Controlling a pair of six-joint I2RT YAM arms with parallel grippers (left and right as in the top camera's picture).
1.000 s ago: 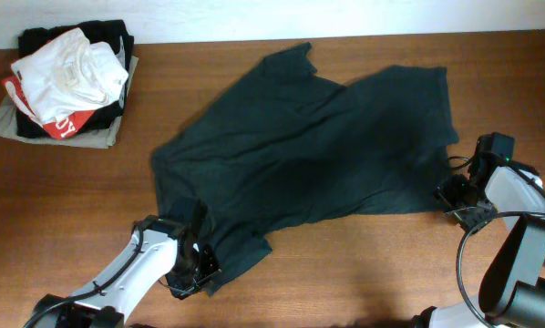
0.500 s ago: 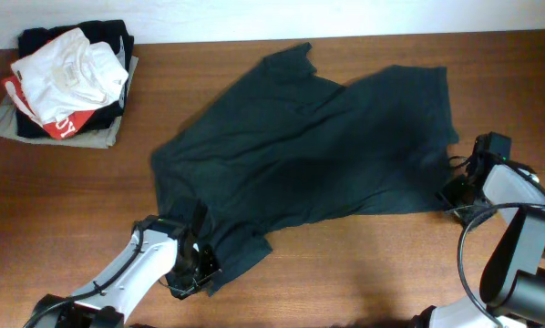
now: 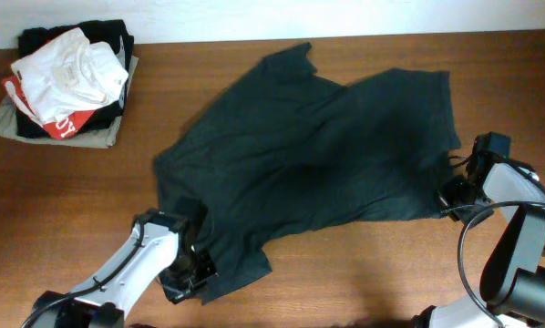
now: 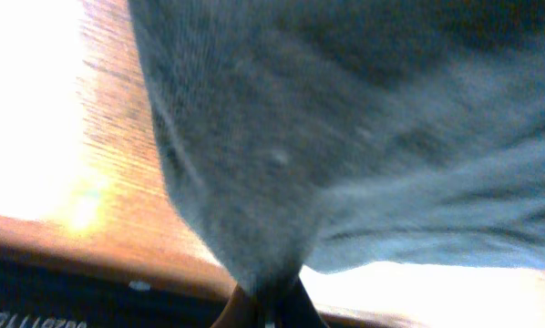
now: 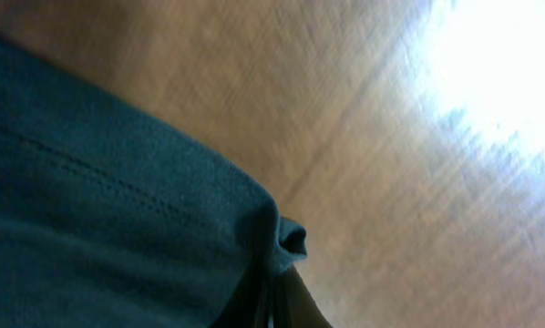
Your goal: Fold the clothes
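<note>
Upper left of the overhead view: a side pile with a white garment on top and a red garment beneath, well apart from the work. Leave untouched.

Lower left: left gripper clamped tight on a near corner of the T-shirt, cloth bunched between the jaws in the left wrist view and draping away over the table. Sleeve or hem corner: cannot tell.

Across the middle of the overhead view: the shirt itself, spread but rumpled and skewed, one sleeve pointing at the top edge, the far end reaching the right side.

Right side, a little below mid-height: right gripper pinched shut on a hemmed corner, with a small curl of stitched edge poking out beside the jaws in the right wrist view.

Judged step: both ends gripped, ready for a lift and stretch before the first fold.

- Raise both ends together at an equal pace, only enough to clear the table.
- Draw apart gently until the near edge runs straight. No yanking: soft thin fabric, likely to slip from a shallow pinch, most of all on the right, with little cloth inside the jaws.
- Carry the near edge toward the top of the frame and lay over the far half, edge to edge.
- Watch for the upper sleeve tucking under.
- Release only once flat.
</note>
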